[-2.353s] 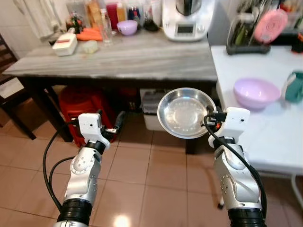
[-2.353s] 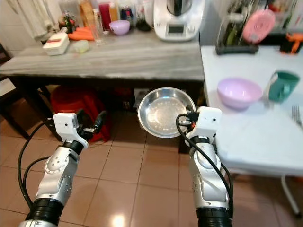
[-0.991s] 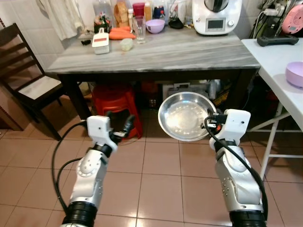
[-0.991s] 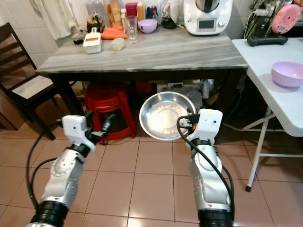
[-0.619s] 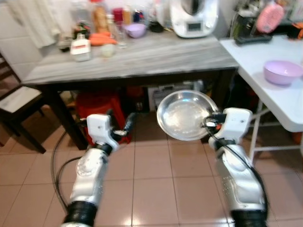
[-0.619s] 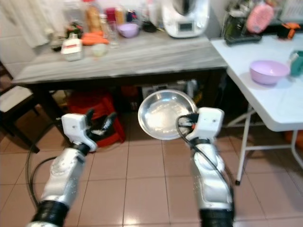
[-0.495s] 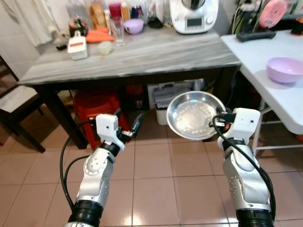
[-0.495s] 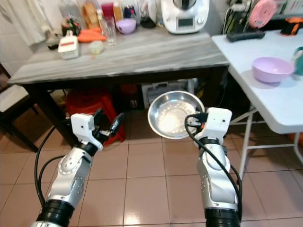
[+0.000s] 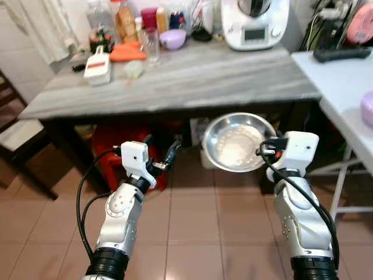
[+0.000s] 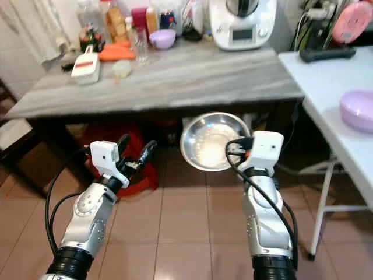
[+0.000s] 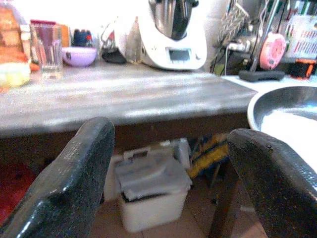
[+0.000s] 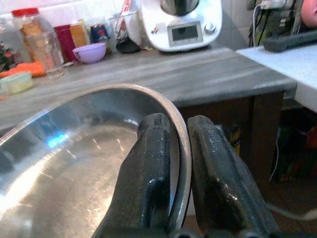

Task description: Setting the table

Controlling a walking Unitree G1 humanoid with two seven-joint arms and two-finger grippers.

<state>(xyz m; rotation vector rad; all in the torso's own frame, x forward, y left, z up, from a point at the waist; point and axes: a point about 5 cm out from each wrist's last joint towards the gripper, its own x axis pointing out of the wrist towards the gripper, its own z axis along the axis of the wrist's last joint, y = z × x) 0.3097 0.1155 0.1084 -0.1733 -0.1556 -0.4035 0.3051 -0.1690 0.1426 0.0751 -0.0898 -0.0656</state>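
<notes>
We hold the steel bowl [image 9: 239, 142] in our right gripper [image 12: 179, 148], whose two black fingers pinch the bowl's rim, one finger inside and one outside. The bowl hangs in the air, tilted with its hollow toward our head, in front of the near edge of the grey marble table [image 9: 192, 76] and above the tiled floor [image 9: 192, 233]. Our left gripper [image 9: 164, 158] is raised beside it with its fingers [image 11: 79, 173] spread wide and nothing between them.

On the marble table, along the far edge, stand a white kitchen machine [image 9: 254, 23] near the far right corner, a small purple bowl [image 9: 173, 38], a drinking glass [image 9: 152, 45], jars and bottles. Toward the far left corner lie orange carrots [image 9: 127, 52] and a white slicer [image 9: 98, 66]. Under the table we see a red stool [image 9: 116, 140] and a white lidded box [image 11: 151, 191]. To our right a white table [image 10: 338, 93] carries a larger purple bowl [image 10: 356, 109] near its left edge and a pink disc [image 10: 353, 22] in a rack at its far edge.
</notes>
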